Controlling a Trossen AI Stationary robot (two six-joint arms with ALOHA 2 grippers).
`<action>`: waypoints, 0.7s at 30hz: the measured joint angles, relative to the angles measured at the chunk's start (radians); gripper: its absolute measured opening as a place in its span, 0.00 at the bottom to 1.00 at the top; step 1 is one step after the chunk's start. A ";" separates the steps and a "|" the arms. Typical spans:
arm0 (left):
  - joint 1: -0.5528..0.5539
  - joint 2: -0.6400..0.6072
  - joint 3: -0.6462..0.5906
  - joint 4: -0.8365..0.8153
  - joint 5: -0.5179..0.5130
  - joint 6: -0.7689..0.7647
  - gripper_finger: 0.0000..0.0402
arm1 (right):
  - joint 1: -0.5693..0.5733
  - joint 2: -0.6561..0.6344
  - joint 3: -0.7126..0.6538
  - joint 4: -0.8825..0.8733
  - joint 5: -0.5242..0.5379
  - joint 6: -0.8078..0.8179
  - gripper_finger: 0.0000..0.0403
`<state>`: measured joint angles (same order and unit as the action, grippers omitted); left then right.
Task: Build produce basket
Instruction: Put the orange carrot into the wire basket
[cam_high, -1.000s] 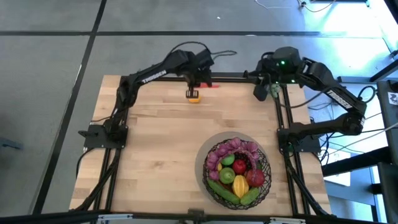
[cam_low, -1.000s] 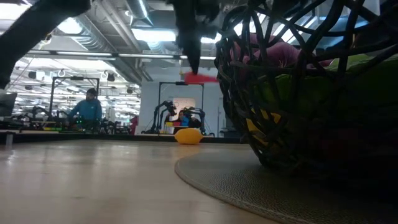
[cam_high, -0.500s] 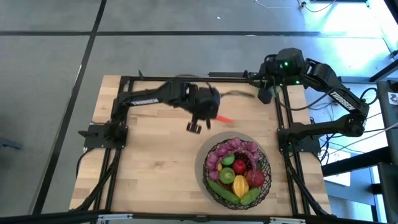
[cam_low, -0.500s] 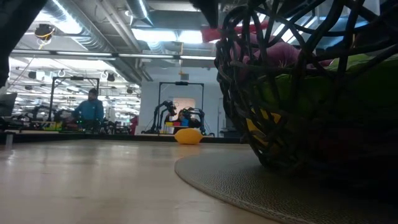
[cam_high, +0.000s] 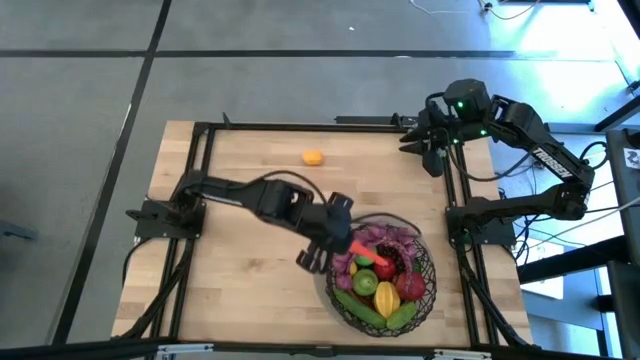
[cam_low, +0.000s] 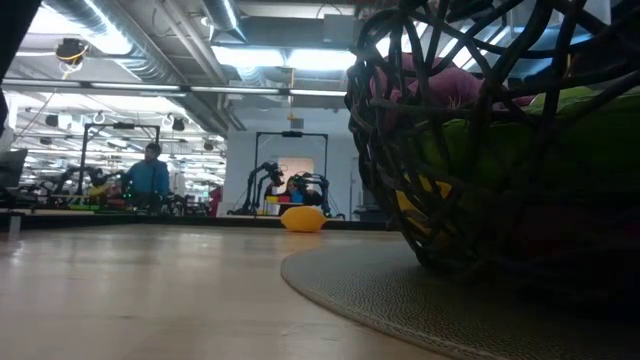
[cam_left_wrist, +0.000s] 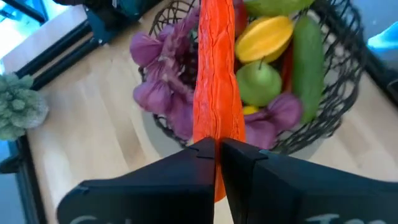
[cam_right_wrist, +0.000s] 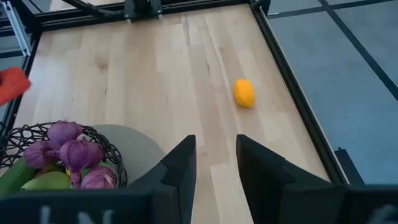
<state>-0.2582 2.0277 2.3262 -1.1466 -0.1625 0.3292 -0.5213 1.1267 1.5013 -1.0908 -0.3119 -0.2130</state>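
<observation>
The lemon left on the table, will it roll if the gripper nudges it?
Probably. The lemon looks smooth and rounded, lying loose on flat wood with nothing beside it. Its oval shape suggests a wobbling, curving roll rather than a straight one.

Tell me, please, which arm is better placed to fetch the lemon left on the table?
Probably the right. Its gripper hangs open and empty at the far right corner, the lemon in its view, while the left gripper holds the carrot over the basket.

— What sort of place is this?
— A robotics lab: centre of the low view shows another robot rig (cam_low: 290, 188); at left a person (cam_low: 150, 172) works at benches under exposed ceiling ducts (cam_low: 130, 40) and strip lights.
</observation>
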 joint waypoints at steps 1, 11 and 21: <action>-0.011 0.000 0.000 0.004 -0.007 -0.022 0.00 | 0.000 0.000 0.000 0.000 0.000 -0.001 0.28; 0.001 0.054 -0.002 0.021 0.172 -0.252 0.00 | 0.000 0.000 0.000 0.000 0.002 -0.030 0.28; -0.047 0.080 -0.001 0.067 0.305 -0.486 0.00 | 0.000 0.000 0.000 -0.014 -0.047 -0.035 0.28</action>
<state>-0.3053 2.1078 2.3251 -1.0798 0.1423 -0.1564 -0.5217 1.1271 1.5013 -1.1044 -0.3588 -0.2485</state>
